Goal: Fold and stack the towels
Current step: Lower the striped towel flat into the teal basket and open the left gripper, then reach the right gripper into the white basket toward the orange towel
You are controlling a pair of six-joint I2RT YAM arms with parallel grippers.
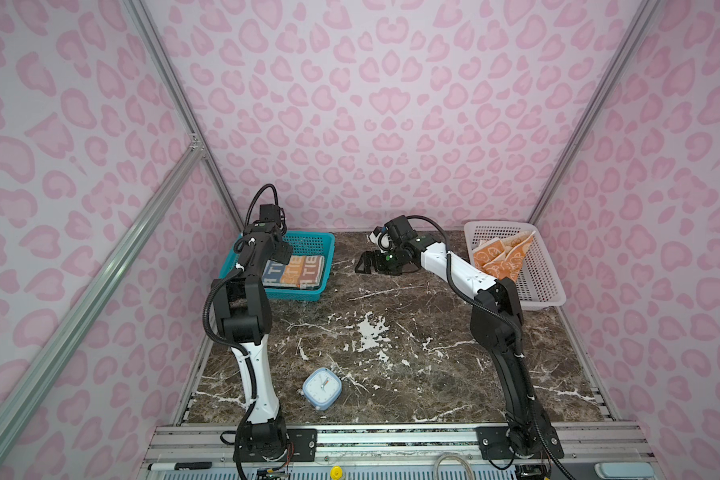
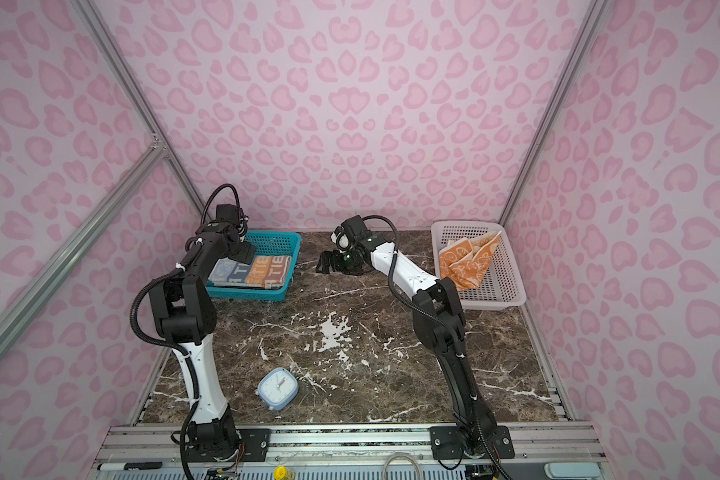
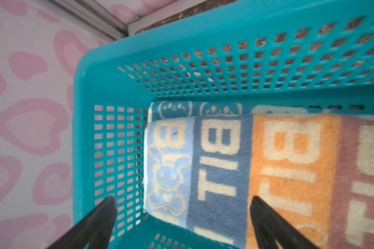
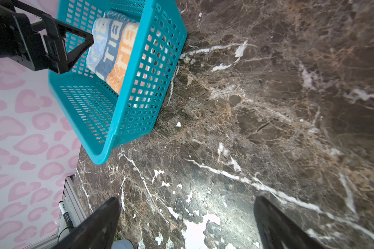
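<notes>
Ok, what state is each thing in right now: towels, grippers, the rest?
striped towel, folded, top of stack in teal basket.
blue towel, beneath it, only an edge showing.
orange towel, crumpled in white basket, unfolded.
left gripper, open, empty, over the teal basket.
right gripper, open, empty, above the table.
clock, on the table, dial visible.

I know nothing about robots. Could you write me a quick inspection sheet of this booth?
Surface: dark marble table, white-veined.
Job's things: striped towel folded on a blue towel in the teal basket; orange towel crumpled in the white basket.
Clutter: small blue clock on the table; marker on the front rail.
Grippers: left gripper open, empty, over the teal basket; right gripper open, empty, over the table.
Cables: black hoses along both arms; grey loop in front.
Surroundings: pink patterned walls, metal frame.
</notes>
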